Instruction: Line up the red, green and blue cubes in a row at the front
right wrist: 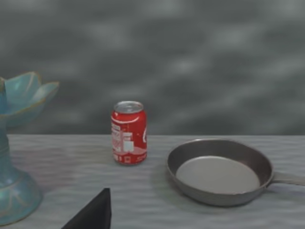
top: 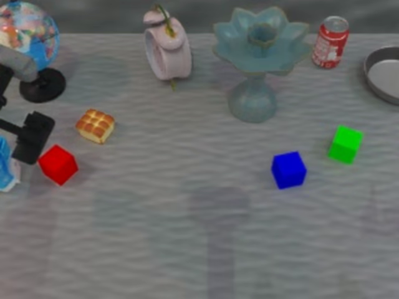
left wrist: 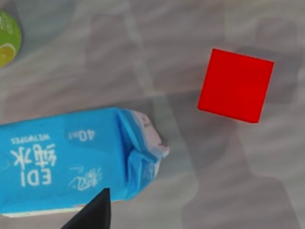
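Left gripper [top: 30, 138] beside red cube [top: 58, 164], at table's left edge; finger state indeterminate.
Blue cube [top: 288, 169] and green cube [top: 345, 144] sit right, apart.

The surface [top: 187, 249] looks like pale grey cloth, matt with fine ripples. The red cube [top: 58, 164], blue cube [top: 288, 169] and green cube [top: 345, 144] are smooth, plain and flat-coloured, like plastic. The soda can [right wrist: 128, 132] is shiny printed metal, the pan [right wrist: 219, 171] dull grey metal. The blue wet-wipes packet looks like printed soft plastic, creased at its folded end.
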`<state>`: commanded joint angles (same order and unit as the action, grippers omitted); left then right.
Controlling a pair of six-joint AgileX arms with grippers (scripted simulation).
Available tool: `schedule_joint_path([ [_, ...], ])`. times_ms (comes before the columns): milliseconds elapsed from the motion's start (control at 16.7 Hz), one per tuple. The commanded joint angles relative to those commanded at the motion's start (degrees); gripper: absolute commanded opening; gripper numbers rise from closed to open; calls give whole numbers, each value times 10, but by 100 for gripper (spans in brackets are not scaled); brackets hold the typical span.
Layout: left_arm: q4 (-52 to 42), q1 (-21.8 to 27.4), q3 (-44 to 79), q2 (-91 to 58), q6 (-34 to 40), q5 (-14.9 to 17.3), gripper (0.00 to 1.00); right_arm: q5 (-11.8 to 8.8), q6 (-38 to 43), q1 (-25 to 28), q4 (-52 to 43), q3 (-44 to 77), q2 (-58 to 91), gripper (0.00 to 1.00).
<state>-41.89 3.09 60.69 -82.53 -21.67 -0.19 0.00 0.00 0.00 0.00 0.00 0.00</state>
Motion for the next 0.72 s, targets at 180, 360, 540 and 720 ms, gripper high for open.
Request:
schedule_joint_path([
  [180,-77,6,113,-147,-40,0,100,0,0,0,0,0,0,100],
  [360,-135,11,206,-269,-71,1,100,0,0,0,0,0,0,100],
  [540,-172,14,271,-344,-92,3,100,0,0,0,0,0,0,100],
  [720,-186,15,297,-374,-100,3,100,0,0,0,0,0,0,100],
])
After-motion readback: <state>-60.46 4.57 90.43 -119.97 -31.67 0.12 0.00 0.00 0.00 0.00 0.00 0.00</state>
